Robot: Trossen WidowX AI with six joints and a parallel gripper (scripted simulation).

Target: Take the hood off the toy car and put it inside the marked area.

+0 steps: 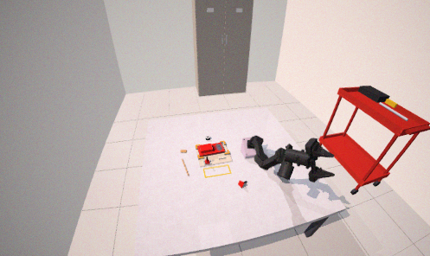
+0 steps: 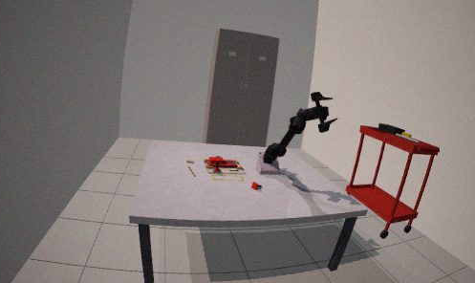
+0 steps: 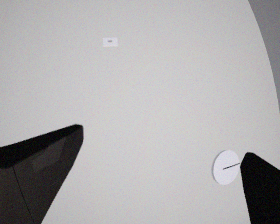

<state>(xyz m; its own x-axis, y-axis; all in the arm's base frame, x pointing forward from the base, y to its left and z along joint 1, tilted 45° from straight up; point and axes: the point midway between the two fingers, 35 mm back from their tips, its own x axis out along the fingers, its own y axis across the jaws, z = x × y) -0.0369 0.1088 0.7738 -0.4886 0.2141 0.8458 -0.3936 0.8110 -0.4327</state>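
Note:
The red toy car [image 1: 214, 149] [image 2: 221, 165] sits on a small wooden board [image 1: 222, 160] in the middle of the table; its hood is too small to make out. The marked area is a yellow outlined rectangle [image 1: 217, 176] [image 2: 227, 181] on the table just in front of the board. My gripper [image 1: 331, 163] [image 2: 334, 109] [image 3: 166, 148] is open and empty. It is raised high above the table's right side and points away from the car toward the red cart. The wrist view shows a pale surface and a white round disc between the fingers.
A small red part [image 1: 242, 183] [image 2: 256, 185] lies right of the marked area. A wooden stick [image 1: 185, 167] and a small block [image 1: 183, 150] lie left of the car. A red cart [image 1: 376, 125] [image 2: 397, 143] stands right of the table. A grey cabinet [image 1: 222, 43] stands behind.

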